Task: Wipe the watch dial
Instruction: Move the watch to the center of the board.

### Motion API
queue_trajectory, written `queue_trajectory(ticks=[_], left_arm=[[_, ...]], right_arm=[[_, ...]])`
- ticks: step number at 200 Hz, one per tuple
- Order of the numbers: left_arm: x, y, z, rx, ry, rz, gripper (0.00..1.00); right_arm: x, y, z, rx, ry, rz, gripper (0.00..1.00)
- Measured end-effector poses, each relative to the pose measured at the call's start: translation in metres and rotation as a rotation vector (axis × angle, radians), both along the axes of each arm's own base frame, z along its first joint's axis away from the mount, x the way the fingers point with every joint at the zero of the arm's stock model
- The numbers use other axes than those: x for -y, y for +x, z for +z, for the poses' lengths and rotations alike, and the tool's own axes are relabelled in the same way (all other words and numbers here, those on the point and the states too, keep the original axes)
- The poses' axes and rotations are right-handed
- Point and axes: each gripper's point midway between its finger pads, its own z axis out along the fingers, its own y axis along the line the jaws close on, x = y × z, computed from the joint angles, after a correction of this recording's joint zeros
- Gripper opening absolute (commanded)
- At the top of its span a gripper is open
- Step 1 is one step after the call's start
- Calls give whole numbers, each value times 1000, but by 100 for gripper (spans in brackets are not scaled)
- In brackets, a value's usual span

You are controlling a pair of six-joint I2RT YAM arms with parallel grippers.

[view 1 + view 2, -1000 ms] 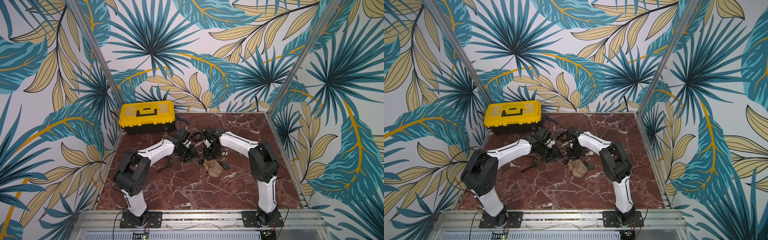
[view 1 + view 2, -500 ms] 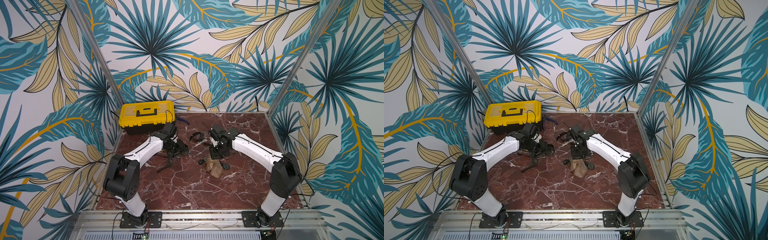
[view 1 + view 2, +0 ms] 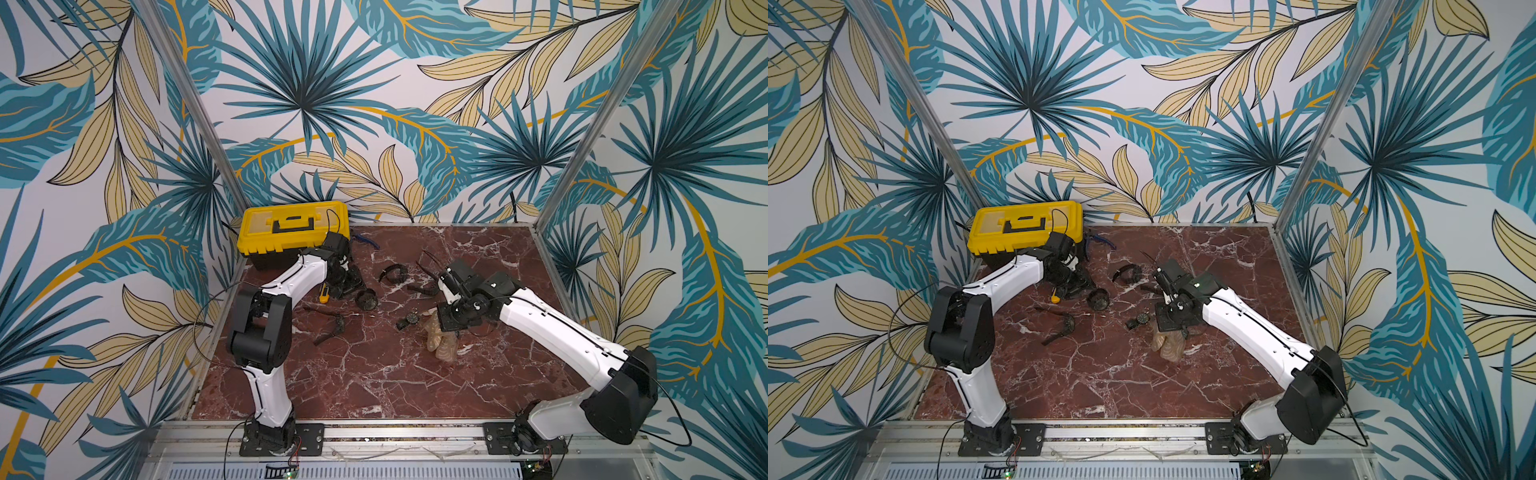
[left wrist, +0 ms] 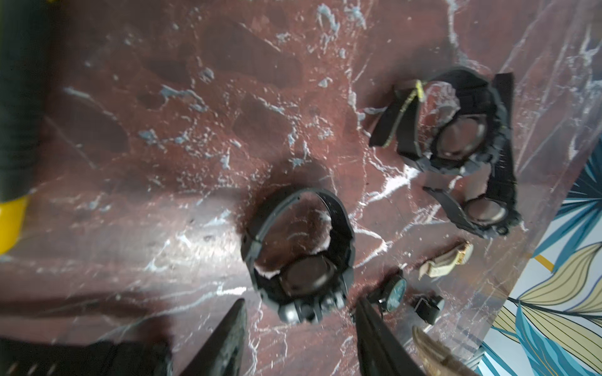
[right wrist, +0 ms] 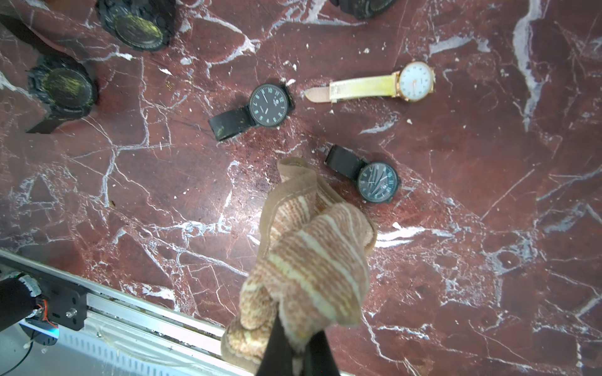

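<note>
Several watches lie on the red marble table (image 3: 374,374). My left gripper (image 4: 299,325) is open and holds nothing; a chunky black watch (image 4: 303,257) with its strap looped lies on its side just past the fingertips. In both top views this watch (image 3: 366,299) sits beside the left gripper (image 3: 352,284). My right gripper (image 5: 299,345) is shut on a striped tan cloth (image 5: 309,260), which hangs to the table (image 3: 440,345). Near the cloth lie a black watch with a striped dial (image 5: 378,182), a black one with blue numerals (image 5: 268,105) and a gold watch with a white dial (image 5: 417,81).
A yellow toolbox (image 3: 293,228) stands at the back left, close behind the left arm. A yellow-tipped tool (image 3: 323,296) lies by the left gripper. More black watches (image 3: 392,274) (image 3: 332,328) are scattered mid-table, and two chunky ones (image 4: 456,140) (image 4: 482,208) lie together.
The two grippers, close together at mid-table a second ago, have drawn apart. The left arm pulled back toward the toolbox. The right arm swung to the right with the cloth.
</note>
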Motion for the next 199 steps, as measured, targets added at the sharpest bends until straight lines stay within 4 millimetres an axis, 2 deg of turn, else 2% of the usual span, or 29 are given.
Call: queue_trajectory(ticks=[29, 64, 88, 124, 174, 193, 199], left_arm=[[-2, 2, -11, -33, 16, 31, 54], [-6, 1, -13, -61, 24, 90, 53], [-7, 1, -13, -72, 26, 121, 44], [-10, 1, -16, -87, 35, 161, 38], [-5, -8, -25, -125, 42, 181, 39], [1, -11, -31, -146, 45, 189, 23], [2, -12, -32, -151, 45, 195, 21]], right_arm=[[-1, -1, -4, -16, -1, 3, 0], [-3, 0, -15, -45, -23, 21, 0], [-6, 2, -21, -60, -31, 35, 0], [-10, 6, -20, -45, -17, 54, 0], [-16, 10, -18, -27, 1, 85, 0], [-16, 12, -18, -18, 7, 90, 0], [-16, 12, -18, -13, 10, 91, 0]])
